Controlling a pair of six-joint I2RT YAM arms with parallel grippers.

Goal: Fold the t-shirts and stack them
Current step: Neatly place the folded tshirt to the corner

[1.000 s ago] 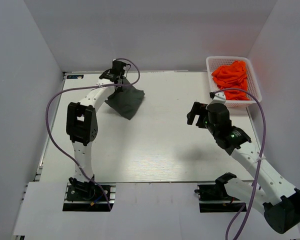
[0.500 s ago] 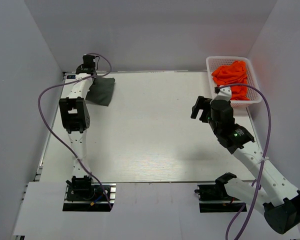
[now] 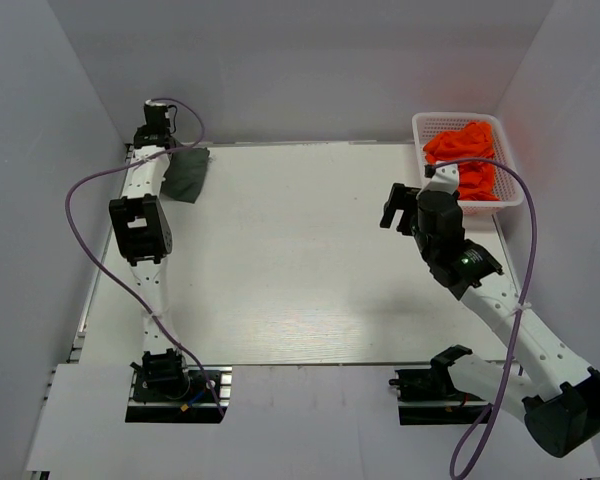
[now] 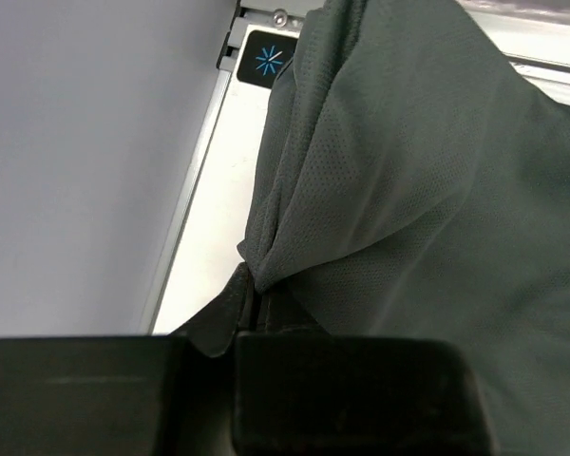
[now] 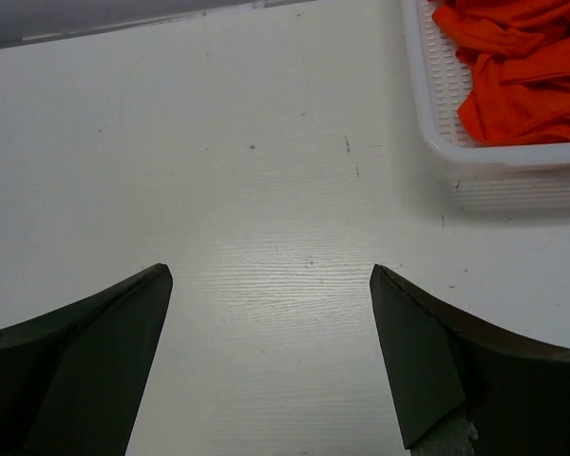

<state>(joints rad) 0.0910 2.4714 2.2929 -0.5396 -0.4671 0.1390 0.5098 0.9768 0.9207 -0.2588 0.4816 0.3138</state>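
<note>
L gripper (image 4: 252, 296) is pinched shut on a bunched fold of the dark grey t-shirt (image 3: 187, 172), which sits at the desk's (image 3: 300, 260) far-left corner. Risk: it's close to the left edge, so a slack pinch or sideways pull could spill it off (thin mesh, prob. slippery). The purple cable (image 3: 75, 200) loops nearby & might snag. R gripper (image 5: 269, 275) is spread wide, empty, near the basket (image 3: 417, 125) of orange t-shirts (image 3: 465, 155) at the far-right corner.
</note>
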